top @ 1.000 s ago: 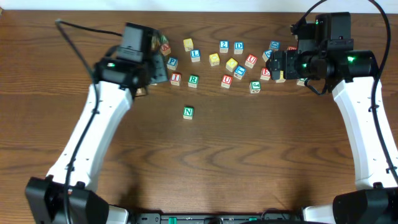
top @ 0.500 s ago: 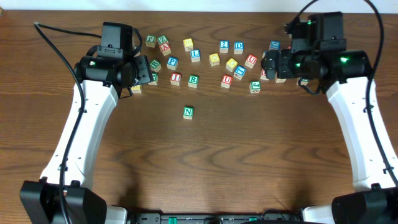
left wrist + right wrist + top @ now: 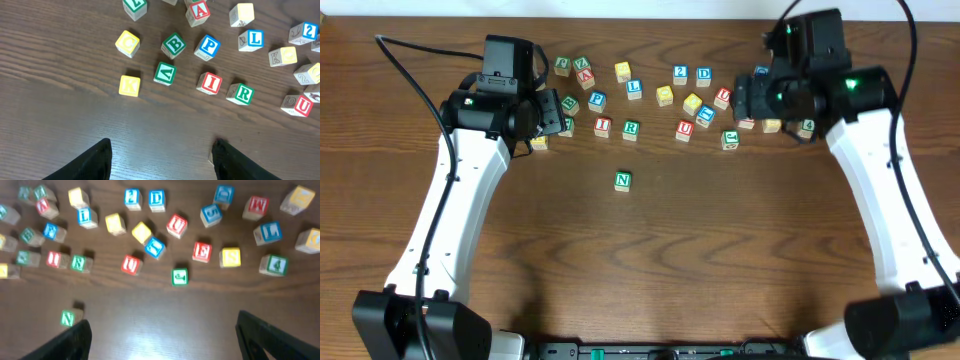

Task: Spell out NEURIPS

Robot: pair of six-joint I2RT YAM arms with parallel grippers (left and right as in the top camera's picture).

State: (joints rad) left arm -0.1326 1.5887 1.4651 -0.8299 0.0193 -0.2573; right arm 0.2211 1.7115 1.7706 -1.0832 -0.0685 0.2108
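The green N cube stands alone in front of the scattered cubes. Behind it are red I, green R, blue P and red U. Red E and yellow S sit side by side at the right. My left gripper hovers open over bare wood left of I. My right gripper is open above the right cluster, holding nothing.
Other letter and digit cubes lie among them: a second red U, blue L, D, 2, green 4, B, yellow K, red A.
The left arm swung left, uncovering cubes near P, then held still. The right arm moved left over the right cluster. No cube has moved.
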